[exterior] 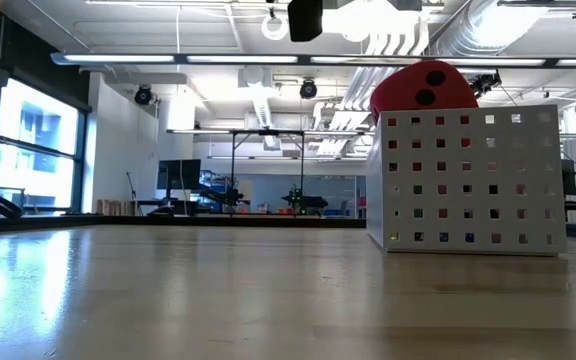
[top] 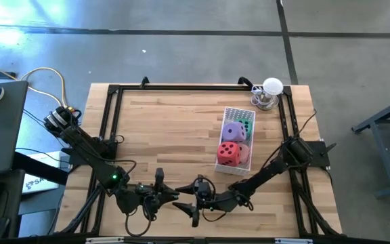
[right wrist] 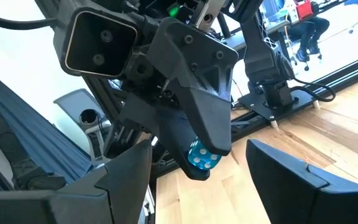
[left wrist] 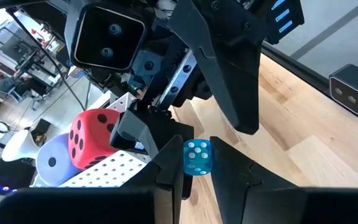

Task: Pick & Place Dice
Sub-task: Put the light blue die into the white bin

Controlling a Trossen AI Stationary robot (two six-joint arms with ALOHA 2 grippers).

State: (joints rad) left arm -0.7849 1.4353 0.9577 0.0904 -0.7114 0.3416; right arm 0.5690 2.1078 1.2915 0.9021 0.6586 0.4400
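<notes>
1. As seen in the high view, both arms meet at the table's near edge. The left gripper [top: 170, 196] and right gripper [top: 193, 202] point at each other, tips nearly touching. The dice are well apart from them, in the white perforated basket [top: 238, 112] on the right half of the table. The red die [top: 229, 153] is nearest the grippers, with the pink die [top: 244, 144] beside it. The purple die [top: 233, 131] and green die [top: 248, 125] lie behind.
2. Low view: the basket stands on the table with the red die poking above its rim. The other dice are hidden by its wall, and neither gripper's fingertips show.
3. Left wrist view: the left gripper is clamped on a small blue cube [left wrist: 197, 157] with white pips, pinched between its fingertips. The right gripper's fingers hang just above and beyond it.
4. Right wrist view: the right gripper's own fingers stand wide apart, empty, with the cube between and ahead of them.
5. Judgement: this looks like a hand-over of the cube, not of the big dice.
6. Risks:
   - If the left lets go before the right has closed, the cube drops and rolls off the near edge.
   - The fingers could collide at this close range.
   - The tip pinch is shallow, so a nudge may squirt the cube out.
</notes>
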